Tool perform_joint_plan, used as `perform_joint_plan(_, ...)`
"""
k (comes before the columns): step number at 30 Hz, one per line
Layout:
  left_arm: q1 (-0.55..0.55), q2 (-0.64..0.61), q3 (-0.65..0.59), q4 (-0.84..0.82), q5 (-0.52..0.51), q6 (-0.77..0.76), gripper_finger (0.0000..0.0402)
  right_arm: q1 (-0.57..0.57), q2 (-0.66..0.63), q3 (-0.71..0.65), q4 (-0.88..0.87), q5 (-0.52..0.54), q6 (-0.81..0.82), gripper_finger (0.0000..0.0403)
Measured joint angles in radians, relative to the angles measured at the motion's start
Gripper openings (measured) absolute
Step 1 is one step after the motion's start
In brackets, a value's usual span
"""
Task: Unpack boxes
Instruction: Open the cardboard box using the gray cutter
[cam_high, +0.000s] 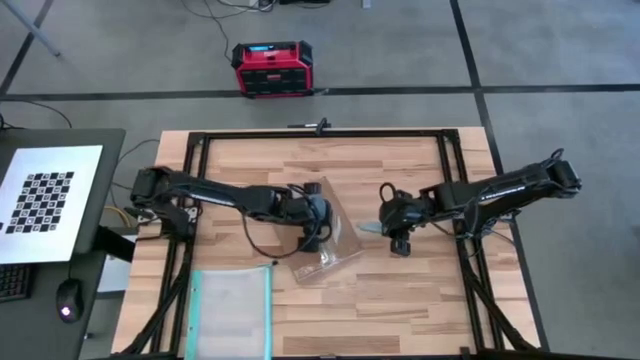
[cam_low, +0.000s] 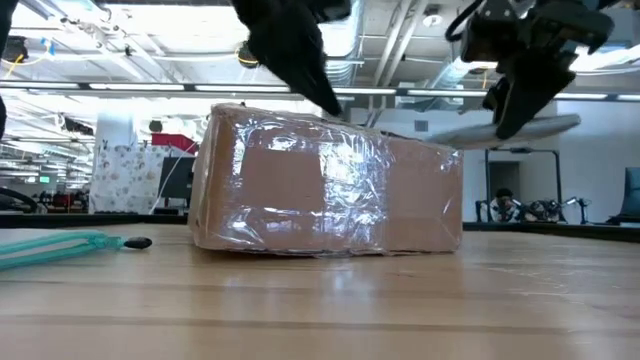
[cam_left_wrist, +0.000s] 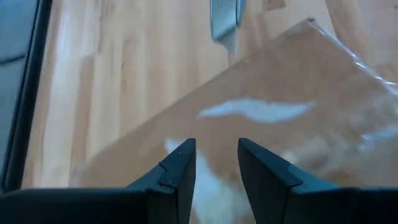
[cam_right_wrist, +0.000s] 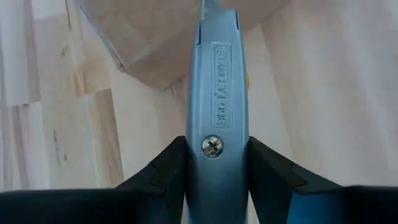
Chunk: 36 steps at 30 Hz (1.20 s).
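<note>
We see the box (cam_high: 322, 232) mid-table, bare wood all round. The left gripper (cam_left_wrist: 214, 171) hovers over its top, fingers part open, empty. The right gripper (cam_right_wrist: 217, 171) clamps a knife (cam_right_wrist: 216, 93) beside the box's edge; the blade tip is hidden.

**Robot body: appearance notes**

Both arms are dark, near-black, built of slim tubular links joined by bulkier rounded joint housings. Thin black cables loop loosely off each arm along the forearm links. Left hand (cam_left_wrist: 214, 165): two matte black fingers (cam_left_wrist: 180, 174), angular and wedge-shaped, with stepped, faceted inner edges. Right hand (cam_right_wrist: 217, 168): the same matte black fingers (cam_right_wrist: 270, 171), flaring outward from the wrist body. Seen from above, the left arm's base sits at 9 o'clock, the right arm's at 3 o'clock.
</note>
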<state>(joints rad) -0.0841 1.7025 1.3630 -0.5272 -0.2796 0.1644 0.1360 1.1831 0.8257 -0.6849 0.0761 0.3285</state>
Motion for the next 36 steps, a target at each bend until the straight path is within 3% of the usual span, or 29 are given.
perform_joint_plan(6, -0.018, -0.036, 0.006, -0.209, 0.01, -0.181, 0.0104, 0.013, -0.033, -0.001, -0.038, 0.092, 0.025, 0.0124)
perform_joint_plan(11, -0.051, -0.04, -0.001, -0.247, 0.014, -0.249, 0.0104, 0.015, 0.006, -0.001, 0.256, 0.101, -0.086, 0.0124)
perform_joint_plan(17, -0.049, -0.192, -0.016, -0.28, -0.041, -0.338, 0.0104, -0.047, 0.176, -0.001, 0.517, 0.039, -0.161, 0.0124)
perform_joint_plan(22, -0.05, -0.331, -0.114, -0.291, -0.081, -0.387, 0.0104, -0.067, 0.312, -0.001, 0.688, -0.005, -0.148, 0.0124)
perform_joint_plan(28, -0.039, -0.456, -0.254, -0.208, -0.091, -0.397, 0.0104, -0.066, 0.385, 0.0, 0.793, -0.007, -0.071, 0.0124)
perform_joint_plan(36, -0.039, -0.537, -0.393, -0.069, -0.065, -0.379, 0.0104, -0.059, 0.472, 0.003, 0.911, -0.006, -0.041, 0.024)
